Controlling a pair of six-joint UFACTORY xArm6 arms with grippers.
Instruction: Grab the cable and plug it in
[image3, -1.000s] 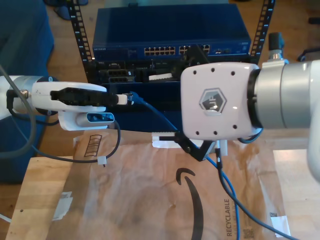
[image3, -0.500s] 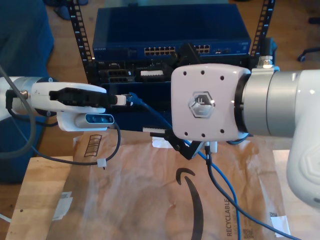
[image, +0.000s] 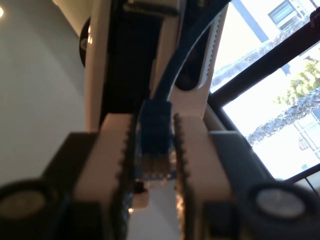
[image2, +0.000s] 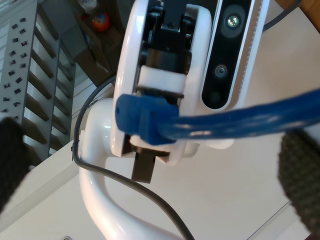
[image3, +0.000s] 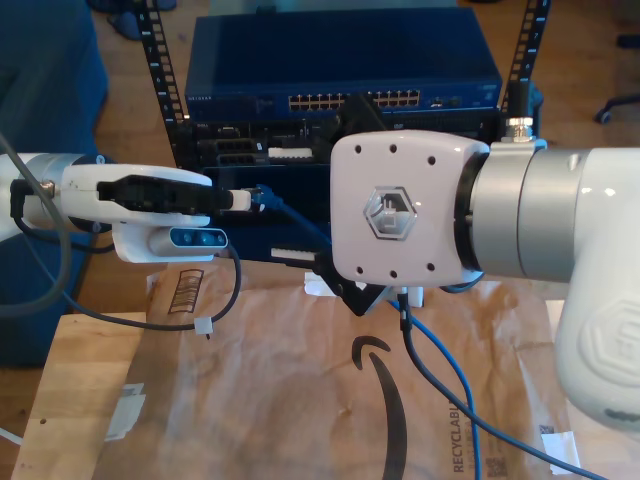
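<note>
- Here, my first gripper (image3: 245, 200) reaches in from nine o'clock of the exterior view, and its jaws are pinched narrow on the plug (image: 154, 145) of the cable (image3: 292, 215).
- In the first wrist view the ribbed white pads (image: 120, 165) press both sides of the plug, whose clear tip lies between them.
- From the plug the cable slopes toward five o'clock in the exterior view, passes behind the white body of the second arm (image3: 400, 220), then hangs down over the cardboard (image3: 280, 400) at six o'clock.
- My second gripper (image2: 155, 165) stands wide open, holding nothing; its dark fingers (image2: 300, 175) sit blurred and far apart, with the cable running across between them, no contact that I can make out.
- The second arm enters from three o'clock of the exterior view and faces the first gripper.
- A blue switch (image3: 340, 60) with a row of ports sits at twelve o'clock, behind both arms.
</note>
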